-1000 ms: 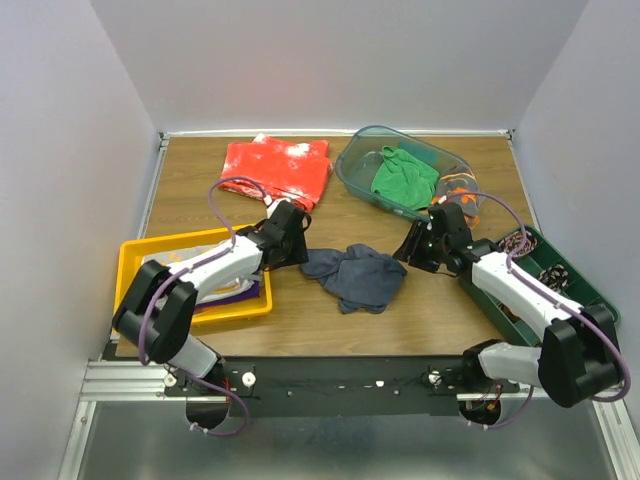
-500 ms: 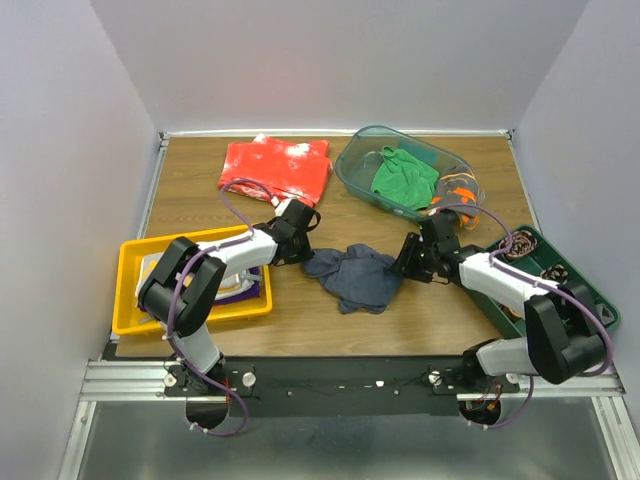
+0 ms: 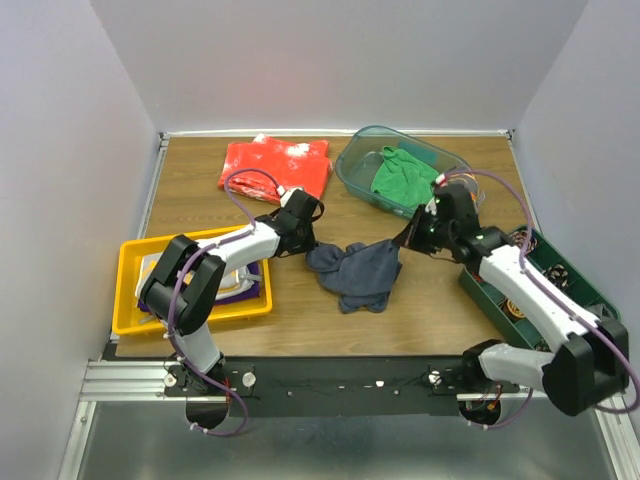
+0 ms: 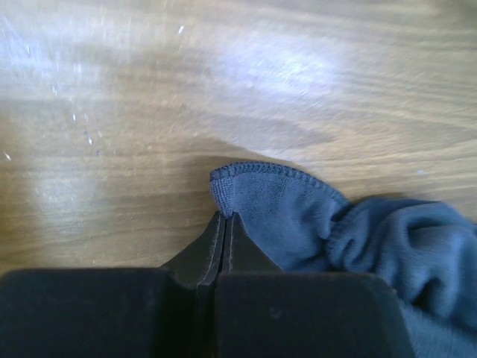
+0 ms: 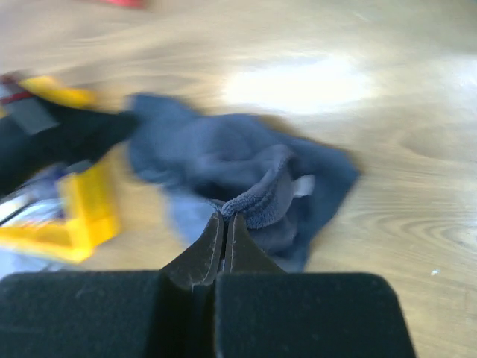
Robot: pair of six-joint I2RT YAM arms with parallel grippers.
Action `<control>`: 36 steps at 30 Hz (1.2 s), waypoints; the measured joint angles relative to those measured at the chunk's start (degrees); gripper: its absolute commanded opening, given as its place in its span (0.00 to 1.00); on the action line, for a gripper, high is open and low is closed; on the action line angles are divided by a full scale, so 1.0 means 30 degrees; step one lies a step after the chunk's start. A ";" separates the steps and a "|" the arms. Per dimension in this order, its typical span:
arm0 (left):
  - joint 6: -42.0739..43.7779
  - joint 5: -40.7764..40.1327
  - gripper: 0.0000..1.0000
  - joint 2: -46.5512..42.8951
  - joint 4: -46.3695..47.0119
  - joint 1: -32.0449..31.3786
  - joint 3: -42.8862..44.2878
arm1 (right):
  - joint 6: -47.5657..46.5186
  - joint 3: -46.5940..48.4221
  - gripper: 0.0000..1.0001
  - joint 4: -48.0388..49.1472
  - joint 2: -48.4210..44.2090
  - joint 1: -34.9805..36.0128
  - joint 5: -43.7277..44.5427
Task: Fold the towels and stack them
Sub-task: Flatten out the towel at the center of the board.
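Overhead view of a wooden worktop [image 3: 200, 205] w/ grey walls on three sides. My two arms reach in from the near edge.

My left gripper [image 3: 309, 250] is low at mid-worktop, pinched tight on the left corner of the dark navy towel [image 3: 358, 278]. In the left wrist view the black jaws meet w/ no gap. The towel's stitched hem corner is clamped right at their tips. The rest of the cloth bunches off to the right, lying on the wood.

My right gripper [image 3: 403, 243] is clamped on the opposite, right side of the same towel. That side looks lifted a little off the wood. The middle sags in a crumpled heap btwn the two grippers. The right wrist view is blurred. It shows the jaws closed on a folded ridge of hem, w/ navy cloth spread beyond.

Toward the far right corner sits a clear plastic bin [image 3: 352, 172] holding the bright green towel [image 3: 403, 176]. At the far edge, left of the bin, the red cloth [image 3: 277, 168] w/ white specks lies flat.

At the near left corner is a yellow tray [image 3: 128, 290], w/ my left arm crossing over it. The edge of a purple towel [image 3: 243, 292] shows inside, under the arm.

Along the right edge is a dark green tray [image 3: 487, 296], partly under my right arm. Its contents are too small to tell.
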 measured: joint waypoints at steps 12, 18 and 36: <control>0.1632 -0.0066 0.00 0.0036 -0.1042 0.1049 0.4204 | 0.0408 0.3599 0.41 -0.3235 -0.1100 0.7614 -0.3359; 0.2266 -0.0058 0.00 0.0095 -0.1479 0.1537 0.4605 | 0.1260 0.1617 0.68 -0.3002 -0.0277 0.9129 -0.2025; 0.3104 0.0255 0.00 0.0066 -0.1836 0.1596 0.4153 | 0.0561 0.0503 0.49 0.3133 0.6637 0.1887 0.5537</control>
